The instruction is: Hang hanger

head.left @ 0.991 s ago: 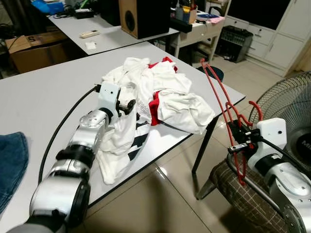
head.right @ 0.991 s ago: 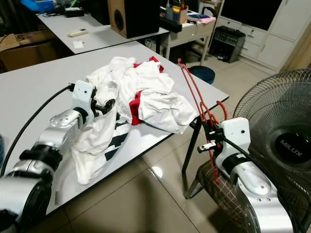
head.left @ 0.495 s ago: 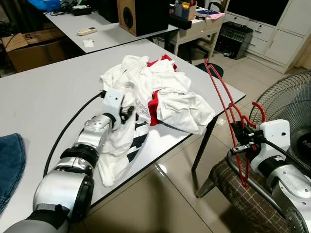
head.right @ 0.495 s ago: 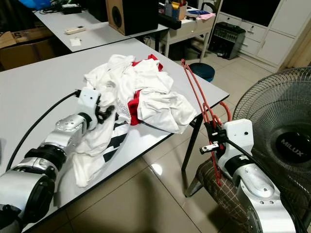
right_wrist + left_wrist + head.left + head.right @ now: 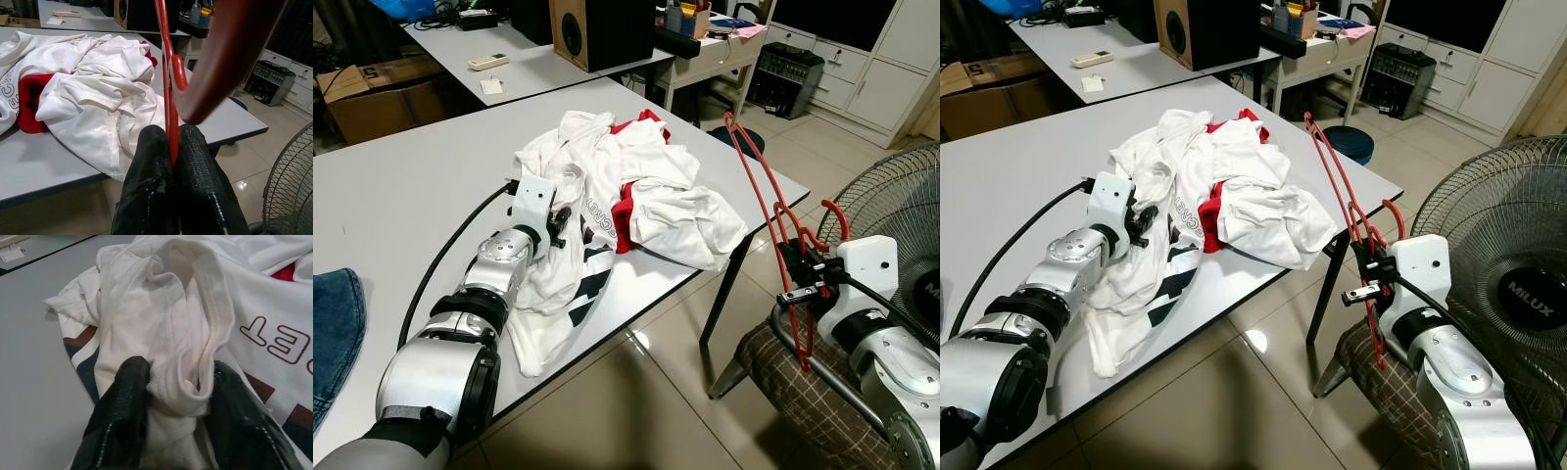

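A red plastic hanger (image 5: 759, 186) stands upright beside the table's right corner, with my right gripper (image 5: 800, 266) shut on it near its hook; in the right wrist view the red bar (image 5: 168, 98) is pinched between the black fingers (image 5: 151, 186). A heap of white and red garments (image 5: 636, 196) lies on the grey table (image 5: 401, 186). My left gripper (image 5: 560, 219) rests at the heap's left side, shut on a fold of the white shirt (image 5: 186, 382), the collar-like hem bunched between both fingers (image 5: 122, 401).
A standing fan (image 5: 1503, 255) is close on the right, behind my right arm. A chair with a checked cushion (image 5: 803, 392) sits below the right gripper. Blue jeans (image 5: 333, 323) lie at the table's left edge. A speaker (image 5: 597, 29) and desks stand farther back.
The left gripper barely moved at the heap, still holding the white fabric. The right gripper with the hanger stayed almost still.
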### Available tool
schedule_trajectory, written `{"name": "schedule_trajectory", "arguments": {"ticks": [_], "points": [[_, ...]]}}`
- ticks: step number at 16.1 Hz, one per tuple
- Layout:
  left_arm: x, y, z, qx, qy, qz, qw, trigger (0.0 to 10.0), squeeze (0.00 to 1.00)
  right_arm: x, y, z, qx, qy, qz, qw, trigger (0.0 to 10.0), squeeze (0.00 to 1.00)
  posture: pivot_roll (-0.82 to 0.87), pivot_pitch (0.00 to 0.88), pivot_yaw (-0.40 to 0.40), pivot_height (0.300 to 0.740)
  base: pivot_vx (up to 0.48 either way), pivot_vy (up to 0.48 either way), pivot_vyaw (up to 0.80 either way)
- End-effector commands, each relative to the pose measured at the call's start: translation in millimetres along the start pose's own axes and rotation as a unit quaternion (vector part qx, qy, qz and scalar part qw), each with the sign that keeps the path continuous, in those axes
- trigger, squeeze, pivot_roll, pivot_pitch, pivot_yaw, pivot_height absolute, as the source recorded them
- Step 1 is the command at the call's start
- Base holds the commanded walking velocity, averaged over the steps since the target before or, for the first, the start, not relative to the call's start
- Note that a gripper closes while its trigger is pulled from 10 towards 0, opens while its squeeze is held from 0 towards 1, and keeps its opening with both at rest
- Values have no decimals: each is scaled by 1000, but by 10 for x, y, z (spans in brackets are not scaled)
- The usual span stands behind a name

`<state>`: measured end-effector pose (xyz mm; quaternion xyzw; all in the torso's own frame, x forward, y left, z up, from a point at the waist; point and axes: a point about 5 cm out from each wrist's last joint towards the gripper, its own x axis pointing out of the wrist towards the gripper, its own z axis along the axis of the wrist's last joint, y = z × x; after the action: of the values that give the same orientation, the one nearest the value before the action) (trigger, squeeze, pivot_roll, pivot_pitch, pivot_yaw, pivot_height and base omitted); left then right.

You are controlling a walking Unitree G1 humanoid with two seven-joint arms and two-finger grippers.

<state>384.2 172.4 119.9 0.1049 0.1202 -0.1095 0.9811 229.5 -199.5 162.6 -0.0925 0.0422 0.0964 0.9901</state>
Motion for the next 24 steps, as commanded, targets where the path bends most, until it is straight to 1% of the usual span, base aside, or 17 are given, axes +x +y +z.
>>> {"name": "schedule_trajectory", "arguments": {"ticks": [1, 6, 10, 12, 13, 14, 16, 17, 18, 20, 21, 22, 23, 24], "points": [[12, -2, 48, -2, -6, -5, 1000, 0, 0, 3, -27, 5, -2, 3, -4, 1000, 10000, 0, -240, 0, 0, 740, 0, 0, 0], [-24, 33, 6, -12, -15, -15, 1000, 0, 0, 14, -25, 3, -3, 2, -2, 1000, 10000, 0, -234, 0, -2, 740, 0, 0, 0], [-60, 113, 56, -42, -44, -22, 998, 0, 0, 66, 6, -6, -1, 0, 9, 1000, 10000, 0, -210, 0, -15, 740, 0, 0, 0], [-70, 146, 90, -42, -52, -26, 997, 0, 0, 84, 16, -4, 0, -3, 13, 1000, 10000, 0, -200, 0, -14, 740, 0, 0, 0], [-77, 194, 141, -31, -59, -22, 998, 0, 0, 99, 18, 0, -1, -5, 16, 1000, 10000, 0, -190, 0, -11, 740, 0, 0, 0], [-92, 306, 285, -3, -80, -13, 997, 0, 0, 124, 8, 21, -3, -12, 21, 1000, 10000, 0, -190, 0, -11, 740, 0, 0, 0], [-132, 498, 618, 38, -126, -3, 991, 0, 0, 164, -36, 65, 2, -25, 21, 999, 10000, 0, -173, 0, -9, 740, 0, 0, 0], [-241, 713, 1123, 100, -190, -6, 977, 0, 0, 202, -94, 135, 9, -45, 22, 999, 10000, 0, -161, 0, -9, 740, 0, 0, 0], [-307, 801, 1333, 123, -211, -6, 970, 0, 0, 215, -114, 166, 12, -54, 23, 998, 10000, 0, -155, 0, -11, 740, 0, 0, 0], [-491, 1015, 1763, 188, -246, 21, 950, 0, 0, 246, -134, 234, 14, -74, 26, 997, 10000, 0, -143, 0, -14, 740, 0, 0, 0], [-518, 1043, 1816, 196, -251, 27, 948, 0, 0, 251, -134, 243, 15, -77, 27, 997, 10000, 0, -143, 0, -14, 740, 0, 0, 0], [-595, 1100, 1967, 211, -269, 38, 939, 0, 0, 263, -126, 265, 19, -86, 28, 996, 10000, 0, -136, 0, -15, 740, 0, 0, 0], [-647, 1095, 2076, 219, -288, 23, 932, 0, 0, 267, -104, 279, 23, -92, 33, 995, 10000, 0, -132, 0, -14, 740, 0, 0, 0], [-642, 1042, 2082, 226, -289, -7, 930, 0, 0, 265, -83, 278, 24, -92, 36, 995, 10000, 0, -129, 0, -15, 740, 0, 0, 0]]}}
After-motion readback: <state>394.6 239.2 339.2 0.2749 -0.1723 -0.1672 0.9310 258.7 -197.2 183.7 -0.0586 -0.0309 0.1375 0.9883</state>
